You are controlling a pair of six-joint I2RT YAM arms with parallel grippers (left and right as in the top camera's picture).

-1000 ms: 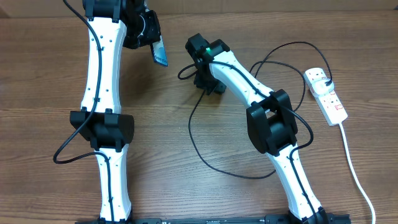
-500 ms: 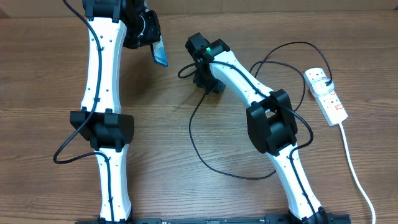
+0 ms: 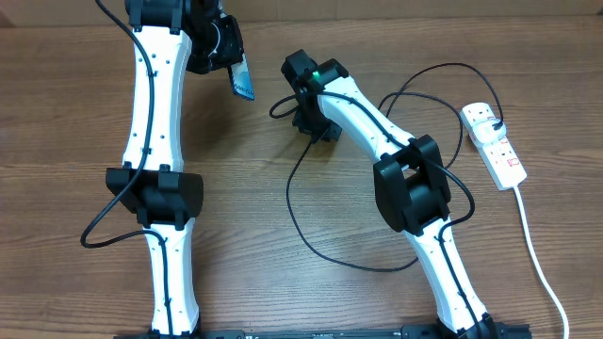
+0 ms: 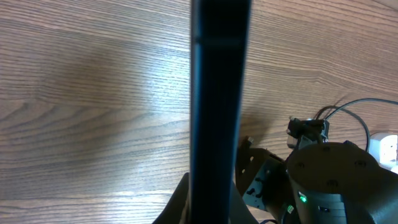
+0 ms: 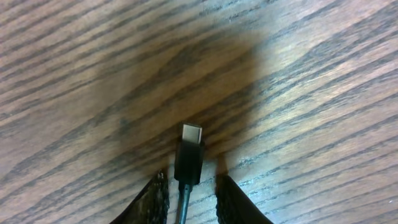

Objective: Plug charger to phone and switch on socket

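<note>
My left gripper [image 3: 231,66] is shut on the phone [image 3: 242,80] and holds it above the table at the back. In the left wrist view the phone [image 4: 214,93] shows edge-on as a dark bar between the fingers. My right gripper [image 3: 316,127] is down on the table over the charger's free end. In the right wrist view the charger's black connector tip [image 5: 189,155] lies on the wood between the two fingers of the right gripper [image 5: 191,183], with a thin gap on each side. The charger cable [image 3: 292,202] loops across the table to the socket [image 3: 495,141] at the right.
A thick white cord [image 3: 537,254] runs from the socket to the front right edge. A black plug [image 3: 497,125] sits in the socket. The charger cable's loop lies between the two arm bases on the wooden table [image 3: 75,141].
The right gripper's fingers have drawn slightly closer together over the cable end. Both arms and the phone stay where they were.
</note>
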